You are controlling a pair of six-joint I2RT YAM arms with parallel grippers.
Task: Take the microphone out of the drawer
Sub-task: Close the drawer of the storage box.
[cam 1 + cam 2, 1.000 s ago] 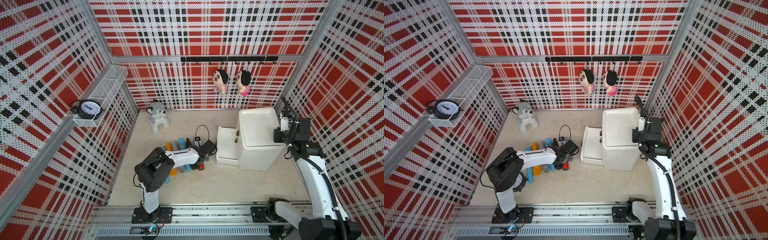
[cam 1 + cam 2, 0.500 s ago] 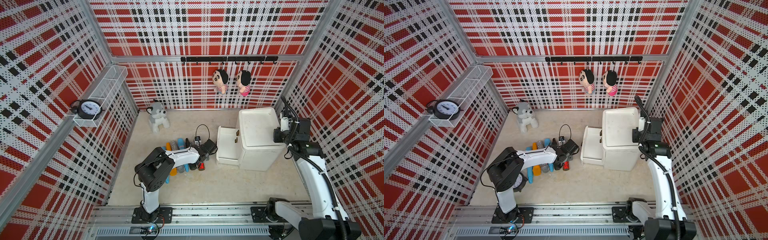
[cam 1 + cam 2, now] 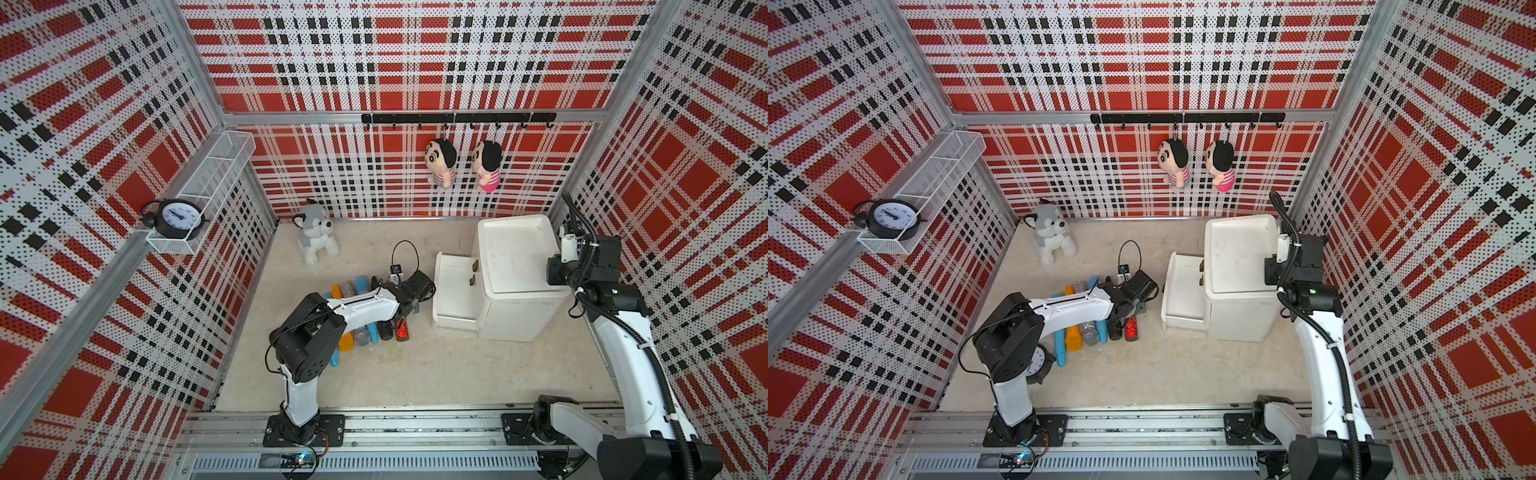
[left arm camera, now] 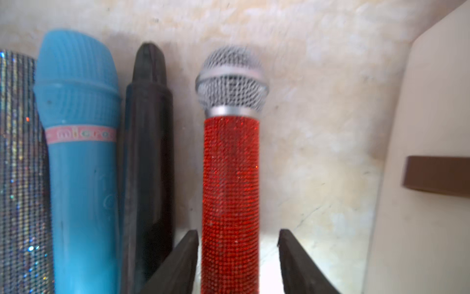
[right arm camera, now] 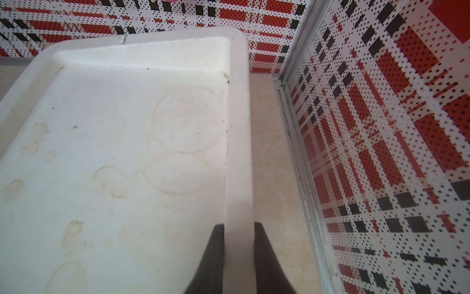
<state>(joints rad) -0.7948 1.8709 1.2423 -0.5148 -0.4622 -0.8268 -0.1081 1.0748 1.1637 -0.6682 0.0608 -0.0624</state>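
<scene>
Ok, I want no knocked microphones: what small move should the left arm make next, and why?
Probably back the left gripper straight off the red microphone: its fingers stand apart on either side of it, and it already lies on the floor beside the black microphone, outside the open drawer.

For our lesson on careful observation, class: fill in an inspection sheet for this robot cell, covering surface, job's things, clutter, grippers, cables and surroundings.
Surface: beige floor, mottled.
Job's things: red microphone lies on the floor near the open drawer, which looks empty; cabinet upright.
Clutter: blue microphone, black microphone, silver microphone and orange microphone lie in a row; husky plush sits apart.
Grippers: left gripper open, straddling the red microphone; right gripper shut on the cabinet's top rim.
Cables: black cable looped at the left gripper's wrist.
Surroundings: plaid walls; two dolls on a hook rail; alarm clock in a wire shelf.
</scene>
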